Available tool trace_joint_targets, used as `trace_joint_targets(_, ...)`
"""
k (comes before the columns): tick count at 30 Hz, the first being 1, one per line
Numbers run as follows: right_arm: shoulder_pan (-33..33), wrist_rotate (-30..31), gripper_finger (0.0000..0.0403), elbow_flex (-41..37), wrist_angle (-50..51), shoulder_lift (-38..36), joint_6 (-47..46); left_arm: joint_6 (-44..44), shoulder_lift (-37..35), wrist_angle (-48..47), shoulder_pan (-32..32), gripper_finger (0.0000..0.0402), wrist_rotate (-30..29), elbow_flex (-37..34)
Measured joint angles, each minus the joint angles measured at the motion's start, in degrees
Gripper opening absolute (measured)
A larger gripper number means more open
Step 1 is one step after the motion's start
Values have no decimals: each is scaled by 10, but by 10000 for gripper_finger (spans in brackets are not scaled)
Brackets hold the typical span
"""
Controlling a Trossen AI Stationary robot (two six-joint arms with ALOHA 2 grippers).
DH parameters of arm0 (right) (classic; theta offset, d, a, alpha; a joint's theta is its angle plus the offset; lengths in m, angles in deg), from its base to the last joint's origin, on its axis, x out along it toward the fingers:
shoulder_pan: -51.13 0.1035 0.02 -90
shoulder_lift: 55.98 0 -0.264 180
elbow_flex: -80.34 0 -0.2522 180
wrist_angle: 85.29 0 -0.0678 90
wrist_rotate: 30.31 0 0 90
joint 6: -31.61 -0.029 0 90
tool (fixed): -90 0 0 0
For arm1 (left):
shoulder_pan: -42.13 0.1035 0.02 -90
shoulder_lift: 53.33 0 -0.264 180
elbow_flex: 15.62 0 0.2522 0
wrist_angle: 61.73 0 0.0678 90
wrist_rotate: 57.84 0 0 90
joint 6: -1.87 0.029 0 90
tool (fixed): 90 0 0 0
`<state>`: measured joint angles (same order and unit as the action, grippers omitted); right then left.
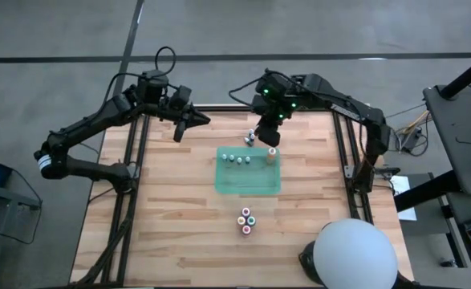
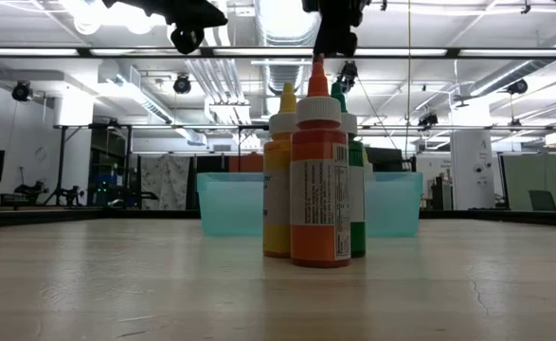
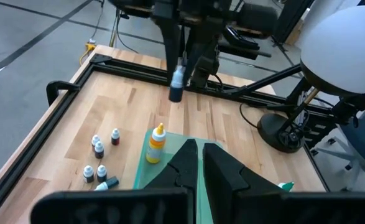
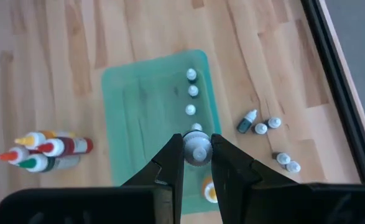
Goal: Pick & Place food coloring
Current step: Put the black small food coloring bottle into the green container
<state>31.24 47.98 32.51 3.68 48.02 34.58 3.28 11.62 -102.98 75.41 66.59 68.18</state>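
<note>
A small food coloring bottle [image 3: 176, 84] with a white cap and dark body hangs in my right gripper [image 4: 198, 153], above the far edge of the green tray [image 1: 247, 181]. Several small bottles [image 4: 193, 91] stand in a row on the tray beside a taller yellow-orange dropper bottle [image 3: 156, 144]. More small bottles [image 4: 261, 127] stand or lie on the wood past the tray's far edge. My left gripper [image 1: 190, 121] hangs shut and empty over the table's far left. My right gripper pinches the small bottle by its white ribbed cap [image 4: 198, 149] between its two fingertips. The fingers slant down from above. The bottle hangs upright below them, its dark body [image 3: 175, 94] lifted clear of the table and the tray.
A cluster of larger orange, yellow and green squeeze bottles [image 2: 318, 180] stands upright near the table's front. A white dome on a dark stand [image 1: 355, 255] sits at the near right corner. Black frame rails [image 1: 347, 160] edge the table.
</note>
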Motion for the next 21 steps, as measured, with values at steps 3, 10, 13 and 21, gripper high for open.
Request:
trace_joint_targets(3,-1,6,54,11,6,14,4,2,0,0,0,0,0,0)
trace_joint_targets(10,1,14,54,-31,11,19,14,3,0,0,0,0,0,0)
trace_joint_targets(13,2,14,54,-64,-8,19,18,3,0,0,0,0,0,0)
trace_joint_targets(21,3,14,54,-165,-63,18,29,3,0,0,0,0,0,0)
